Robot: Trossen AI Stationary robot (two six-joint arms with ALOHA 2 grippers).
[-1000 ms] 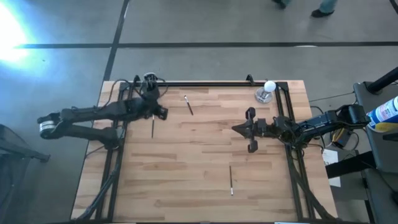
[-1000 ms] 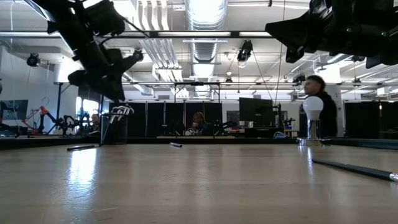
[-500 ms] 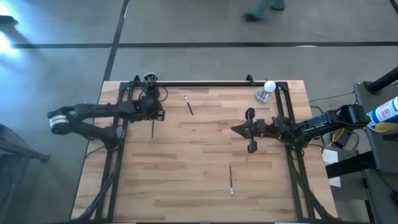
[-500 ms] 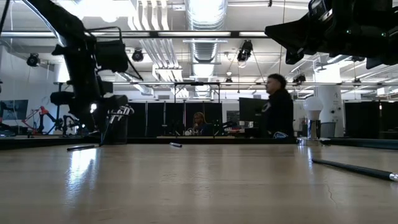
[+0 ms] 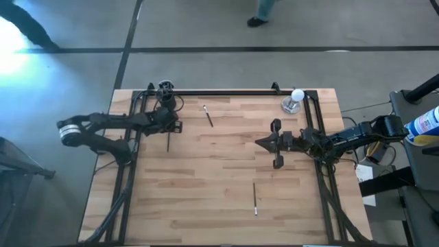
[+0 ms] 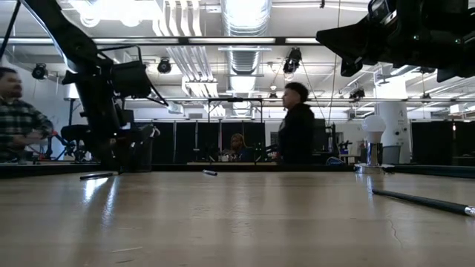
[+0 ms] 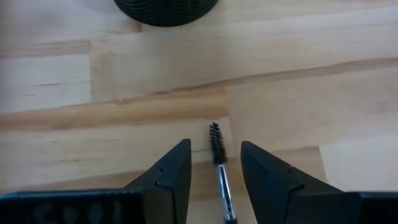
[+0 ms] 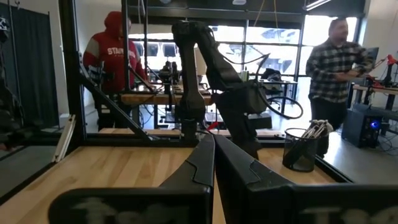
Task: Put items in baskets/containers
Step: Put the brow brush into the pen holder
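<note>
A thin stick with a dark bristle tip [image 7: 221, 180] lies flat on the wood near the table's far left corner [image 5: 169, 141]. My left gripper [image 7: 214, 144] stands open over its bristle end, tilted down, one finger on each side and not touching it. Just beyond stands the black cup [image 5: 164, 88], with several sticks [image 8: 317, 127] leaning in it. Two more sticks lie on the table, one at the far middle [image 5: 207, 116] and one near the front [image 5: 254, 199]. My right gripper [image 5: 264, 143] waits shut above the table's right half.
A white bulb on a round base [image 5: 295, 100] stands at the far right corner. A black rail [image 5: 226, 91] runs along the far edge. People stand in the room beyond the table [image 6: 297, 122]. Bare wood lies between the two arms.
My left gripper has come down toward the table beside the cup and tipped further downward. It now stands low over the stick's bristle end. The stick and the cup have stayed where they were.
</note>
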